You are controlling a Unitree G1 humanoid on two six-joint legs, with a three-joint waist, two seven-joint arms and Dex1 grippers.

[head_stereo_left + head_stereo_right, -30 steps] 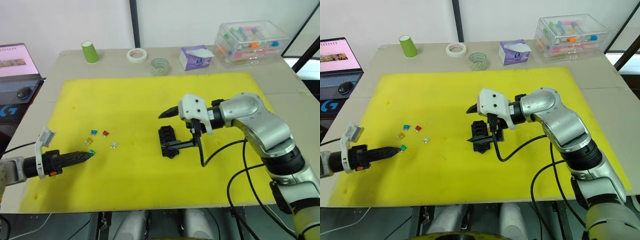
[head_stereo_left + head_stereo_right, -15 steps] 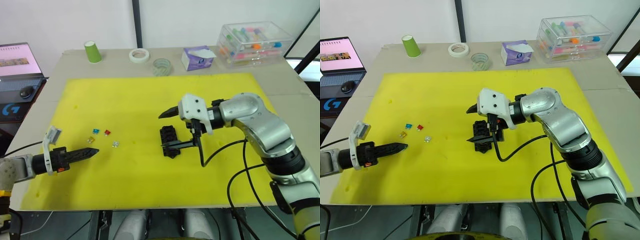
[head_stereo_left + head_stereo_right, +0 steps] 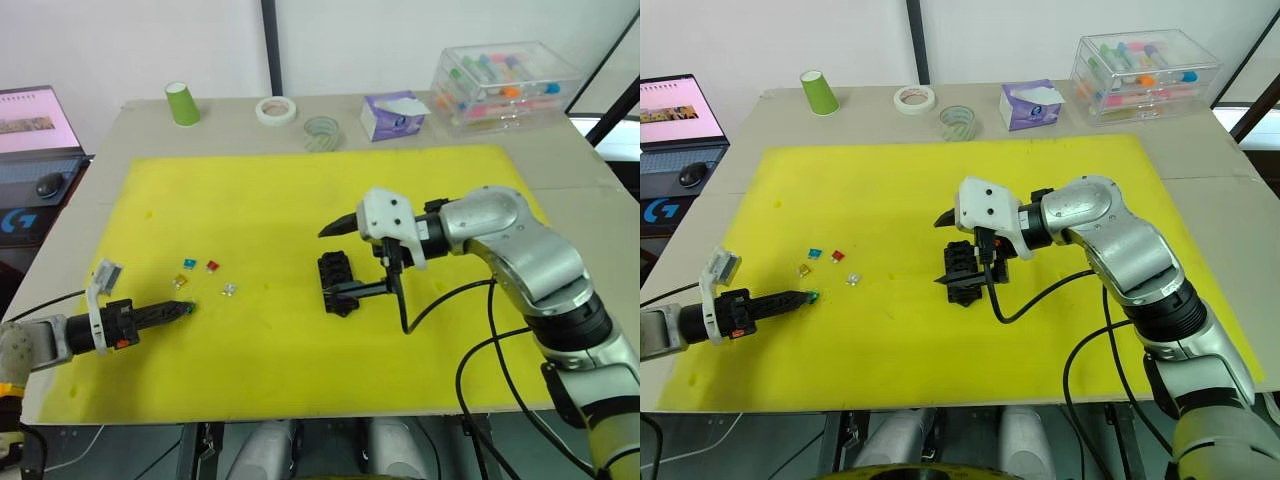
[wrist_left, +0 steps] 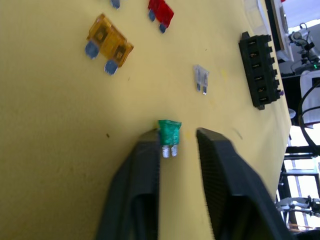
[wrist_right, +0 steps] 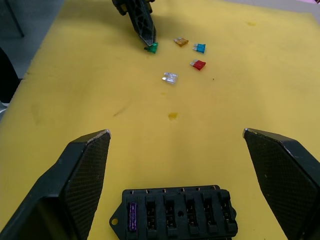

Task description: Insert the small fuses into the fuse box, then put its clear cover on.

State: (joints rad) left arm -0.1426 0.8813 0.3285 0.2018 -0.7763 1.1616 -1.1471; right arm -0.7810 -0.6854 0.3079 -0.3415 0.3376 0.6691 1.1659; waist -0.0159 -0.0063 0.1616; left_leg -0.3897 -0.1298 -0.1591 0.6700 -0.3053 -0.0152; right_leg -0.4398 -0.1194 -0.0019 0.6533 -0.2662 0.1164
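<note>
Our left hand, fingers parted, straddles the teal fuse to pinch it; our right hand waits released over the fuse box.

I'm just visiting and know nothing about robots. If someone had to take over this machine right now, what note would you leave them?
Left claw: open, its two fingers either side of the green fuse, which lies on the yellow mat; not gripped yet.
Right claw: wide open, hovering over the black fuse box mid-mat.
Fuses: one purple fuse sits in an end slot of the box; the other slots look empty. The orange, red, blue and clear fuses lie loose on the mat near the left claw.
Left to do: grip the green fuse, insert it and the other four, then fit the clear cover.
</note>
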